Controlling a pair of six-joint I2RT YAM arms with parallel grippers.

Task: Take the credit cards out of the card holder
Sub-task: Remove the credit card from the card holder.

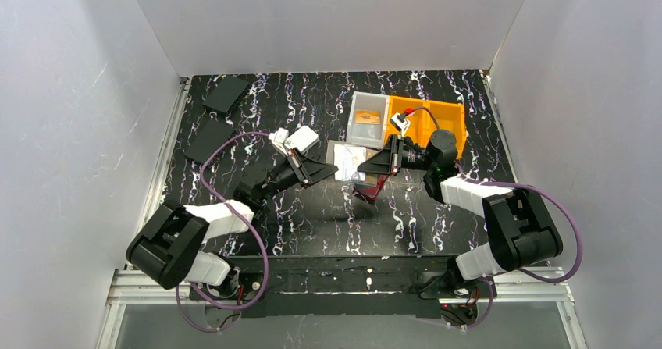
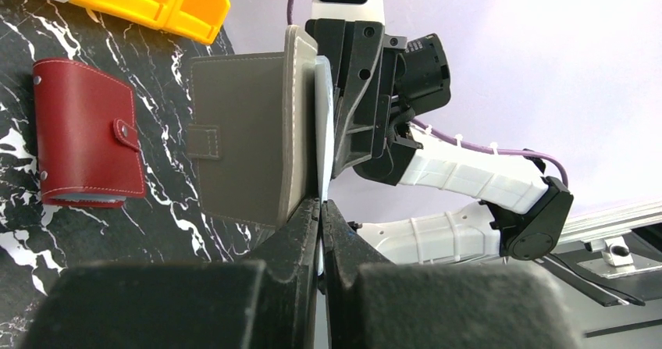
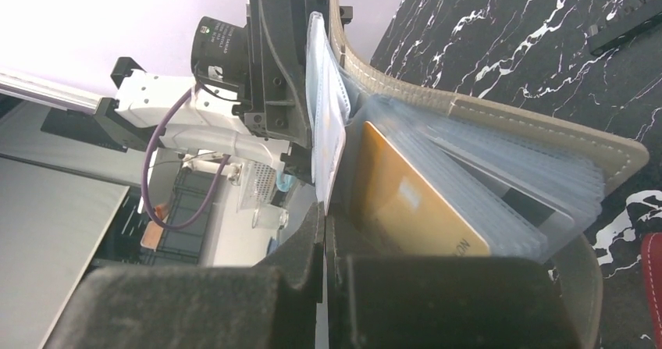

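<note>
Open card holder [image 2: 234, 138] stretched lengthwise between the arms; left jaws and right jaws clamp its sleeves

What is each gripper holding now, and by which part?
Both hold the card holder. The left gripper pinches a pale inner sleeve at its edge; the right gripper pinches a sleeve edge from the opposite side.

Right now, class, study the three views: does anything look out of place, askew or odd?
Yes. The card holder hangs above the table, pinched between the left gripper and right gripper, its clear sleeves fanned apart. An orange-brown card sits tilted among the sleeves. The red wallet lies flat and closed.
</note>
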